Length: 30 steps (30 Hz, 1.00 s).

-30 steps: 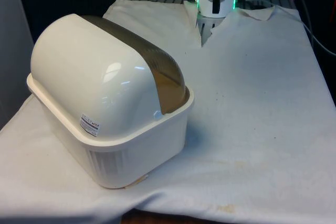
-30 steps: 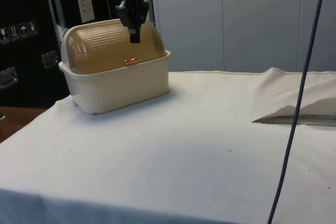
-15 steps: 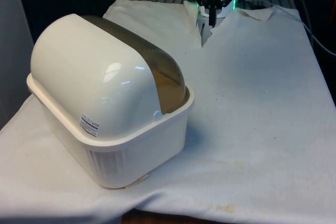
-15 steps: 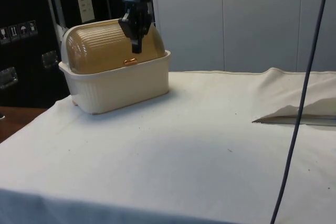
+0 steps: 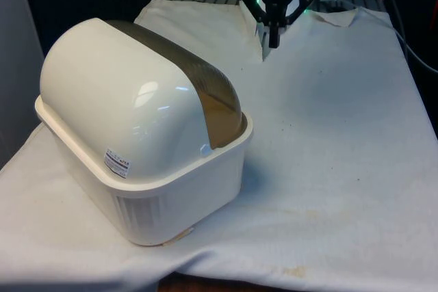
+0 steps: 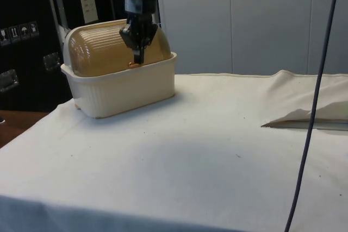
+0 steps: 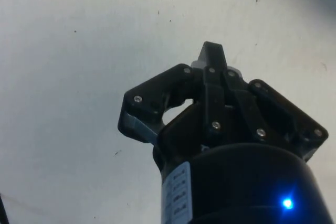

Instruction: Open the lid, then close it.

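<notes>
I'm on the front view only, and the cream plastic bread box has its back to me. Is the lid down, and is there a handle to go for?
Observer: From the side view, the amber ribbed roll-top lid is fully down on the rim of the cream plastic bread box. A small orange handle sits at the lid's lower edge.
Operator: Good. Is the gripper ready to take it? I can't make out the fingers.
Observer: In the wrist view, the black gripper has its fingers shut together with nothing between them, over bare white cloth. It would likely need to open before taking the handle.
</notes>
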Each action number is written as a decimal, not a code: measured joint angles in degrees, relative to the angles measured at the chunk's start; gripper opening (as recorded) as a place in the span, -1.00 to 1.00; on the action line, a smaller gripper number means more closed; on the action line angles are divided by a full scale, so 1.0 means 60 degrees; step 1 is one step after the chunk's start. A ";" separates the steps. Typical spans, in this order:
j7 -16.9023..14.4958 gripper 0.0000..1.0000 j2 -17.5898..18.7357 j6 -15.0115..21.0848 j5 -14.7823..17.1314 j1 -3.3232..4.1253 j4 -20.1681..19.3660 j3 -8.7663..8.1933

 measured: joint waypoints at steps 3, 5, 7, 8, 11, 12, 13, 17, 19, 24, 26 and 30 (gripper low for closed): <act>0.0172 -1.00 0.0105 0.0143 0.0000 0.0000 0.0000 0.0000; 0.0325 -1.00 0.0172 0.0239 0.0000 0.0000 0.0000 0.0000; 0.0382 -1.00 0.0191 0.0248 0.0000 0.0000 0.0000 0.0000; 0.0439 -1.00 0.0201 0.0267 0.0000 -0.0010 0.0000 0.0000; 0.0630 -1.00 0.0239 0.0315 0.0000 -0.0010 0.0000 0.0000; 0.0678 -1.00 0.0248 0.0325 0.0000 -0.0010 0.0000 0.0000; 0.0678 -1.00 0.0248 0.0325 0.0000 -0.0010 0.0000 0.0000; 0.0859 -1.00 0.0306 0.0353 0.0000 -0.0019 0.0000 0.0000; 0.0984 -1.00 0.0353 0.0420 0.0000 -0.0029 0.0000 0.0000; 0.1194 -1.00 0.0458 0.0544 0.0000 -0.0057 -0.0010 0.0000; 0.1232 -1.00 0.0477 0.0563 0.0000 -0.0057 -0.0010 0.0000; 0.1375 -1.00 0.0554 0.0726 0.0000 -0.0076 -0.0048 -0.0019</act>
